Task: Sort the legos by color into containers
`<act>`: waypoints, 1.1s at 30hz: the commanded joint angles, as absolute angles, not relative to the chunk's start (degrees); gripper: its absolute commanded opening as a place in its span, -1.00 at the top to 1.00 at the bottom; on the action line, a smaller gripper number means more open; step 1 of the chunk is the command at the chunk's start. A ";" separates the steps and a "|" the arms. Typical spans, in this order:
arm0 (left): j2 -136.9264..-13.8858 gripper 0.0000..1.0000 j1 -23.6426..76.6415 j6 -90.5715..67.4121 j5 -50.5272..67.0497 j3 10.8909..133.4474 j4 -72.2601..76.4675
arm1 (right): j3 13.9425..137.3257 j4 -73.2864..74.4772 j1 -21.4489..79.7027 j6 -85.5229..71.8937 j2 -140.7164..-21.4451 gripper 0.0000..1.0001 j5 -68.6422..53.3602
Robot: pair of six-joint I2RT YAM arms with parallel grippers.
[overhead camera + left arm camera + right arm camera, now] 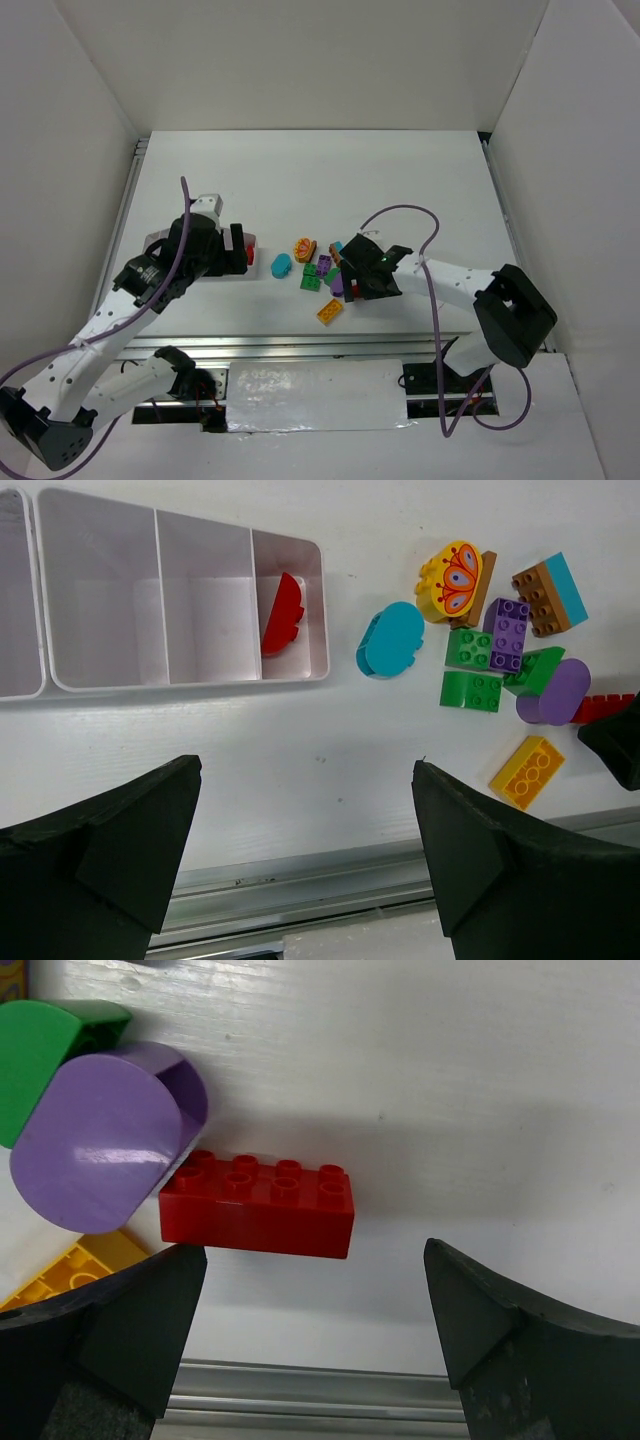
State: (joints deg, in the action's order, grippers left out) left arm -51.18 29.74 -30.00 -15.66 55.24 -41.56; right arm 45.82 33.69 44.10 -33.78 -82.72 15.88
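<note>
The white divided tray [100,600] lies at the left, and a red oval brick [283,613] stands in its rightmost compartment; the other compartments in view hold nothing. Loose legos lie to its right: a teal oval [390,640], a yellow butterfly oval [452,578], a purple studded brick [506,633], green bricks [470,670], a purple oval [555,692] and a yellow brick [528,771]. My left gripper [306,770] is open and empty, hovering near the tray's right end [254,241]. My right gripper [315,1255] is open, and a red studded brick [258,1205] lies just beyond its fingertips.
A brown-and-teal brick [550,595] lies at the far side of the pile. A metal rail [300,345] runs along the table's near edge. White walls enclose the table on three sides. My right gripper [358,280] covers the pile's right side.
</note>
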 commanded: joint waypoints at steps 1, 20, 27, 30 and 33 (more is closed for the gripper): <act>-50.88 -0.99 29.79 -28.57 -13.89 54.93 -39.29 | 49.13 30.94 44.03 -32.17 -83.84 -0.93 15.73; -50.19 -0.99 29.79 -28.39 -13.36 54.67 -39.11 | 50.45 30.68 44.12 -37.97 -87.98 -0.84 18.37; -50.19 -0.99 29.79 -28.39 -13.36 54.76 -39.20 | 51.06 30.50 44.03 -39.11 -88.59 -0.63 17.66; -49.92 -0.99 29.79 -28.39 -13.45 54.75 -39.11 | 50.89 30.58 44.12 -39.37 -88.59 -0.44 17.93; -49.92 -0.99 29.79 -28.48 -13.62 54.67 -39.11 | 50.97 31.02 44.12 -39.37 -88.42 -0.17 17.58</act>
